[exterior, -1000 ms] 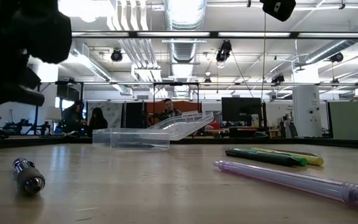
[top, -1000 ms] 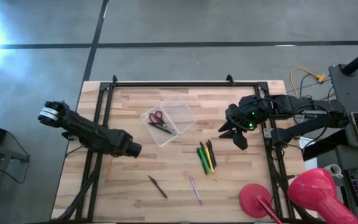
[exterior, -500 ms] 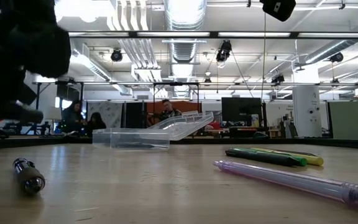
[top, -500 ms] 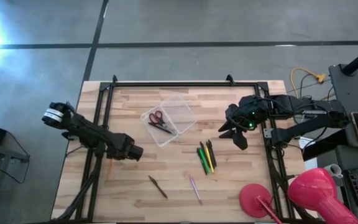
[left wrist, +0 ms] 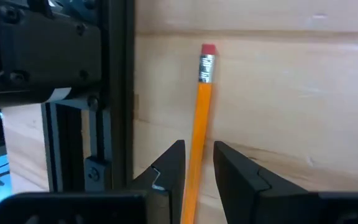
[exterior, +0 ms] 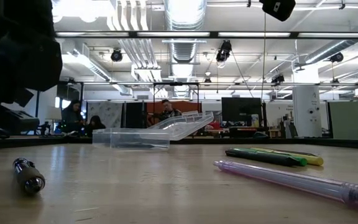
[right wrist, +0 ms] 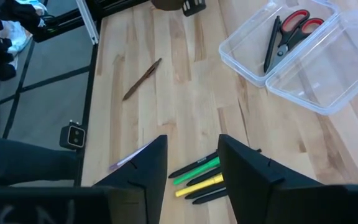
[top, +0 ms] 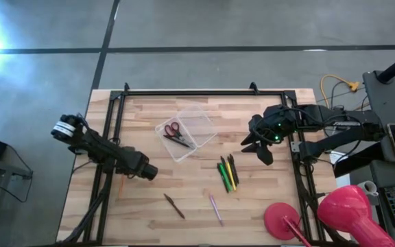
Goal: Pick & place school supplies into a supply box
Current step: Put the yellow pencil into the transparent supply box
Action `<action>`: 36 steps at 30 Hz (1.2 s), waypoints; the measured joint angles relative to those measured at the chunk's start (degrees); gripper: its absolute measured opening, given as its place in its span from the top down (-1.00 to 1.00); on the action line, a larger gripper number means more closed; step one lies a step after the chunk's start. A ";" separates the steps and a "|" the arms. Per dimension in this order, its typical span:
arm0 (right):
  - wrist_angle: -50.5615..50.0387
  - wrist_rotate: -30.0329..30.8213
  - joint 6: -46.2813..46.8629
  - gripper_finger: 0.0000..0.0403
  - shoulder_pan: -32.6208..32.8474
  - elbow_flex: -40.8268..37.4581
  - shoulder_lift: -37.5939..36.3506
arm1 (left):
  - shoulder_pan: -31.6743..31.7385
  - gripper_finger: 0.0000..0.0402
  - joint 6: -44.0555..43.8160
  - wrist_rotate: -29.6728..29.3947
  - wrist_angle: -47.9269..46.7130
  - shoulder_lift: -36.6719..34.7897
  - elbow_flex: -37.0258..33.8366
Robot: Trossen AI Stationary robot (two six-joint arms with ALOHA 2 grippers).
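Between the left gripper's point(left wrist: 197, 165) parted fingers, orange pencil point(left wrist: 199, 118) lengthwise, eraser pointing away, right gripper's point(right wrist: 191, 163) fingers apart.

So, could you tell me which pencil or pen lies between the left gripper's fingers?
The orange pencil with the red eraser, alone at the table's left edge; the left gripper straddles it.

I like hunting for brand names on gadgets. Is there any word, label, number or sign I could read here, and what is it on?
None can be read in these pictures.
Pens: any print is too small to make out.
Pencil: no lettering shows on its orange side.
Clear box and scissors: no label visible.
White band on the left arm: too small to tell.
Room behind the table: no legible signs.
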 joint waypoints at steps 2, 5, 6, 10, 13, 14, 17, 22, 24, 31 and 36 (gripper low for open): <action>0.00 0.00 0.00 0.34 0.00 0.00 0.00 | -0.25 0.66 -0.73 -0.03 -0.40 1.10 0.28; 0.00 0.00 0.00 0.36 0.00 0.00 0.00 | -0.23 0.66 -0.54 0.24 1.55 1.90 -0.70; 0.00 0.00 0.00 0.36 0.00 0.00 0.00 | -0.21 0.66 -0.12 0.31 2.76 1.78 -1.39; 0.00 0.00 0.00 0.38 0.00 0.00 0.00 | -0.22 0.66 -0.36 0.21 6.82 1.31 -3.90; 0.00 0.02 0.00 0.37 0.03 0.00 0.02 | -0.19 0.66 0.11 -0.11 6.85 0.25 -3.81; -0.02 0.00 0.00 0.37 0.02 0.00 0.01 | -0.21 0.67 0.70 -0.39 6.81 -0.42 -3.67; 0.00 0.02 0.00 0.35 0.02 0.00 0.02 | -0.24 0.69 1.51 -1.65 6.58 -2.58 -3.27; 0.00 0.02 0.00 0.35 0.02 0.00 0.02 | -0.19 0.78 1.34 -3.39 8.67 -5.17 -3.77; -0.01 0.02 0.00 0.36 0.02 0.00 0.02 | -0.17 0.83 1.57 -3.88 9.55 -5.76 -3.79; 0.00 0.00 0.00 0.39 0.02 0.00 0.02 | -0.12 0.88 2.44 -6.40 14.49 -6.33 -2.85; 0.00 0.00 0.00 0.37 0.02 0.00 0.02 | -0.12 0.89 2.85 -8.24 19.00 -6.30 -2.67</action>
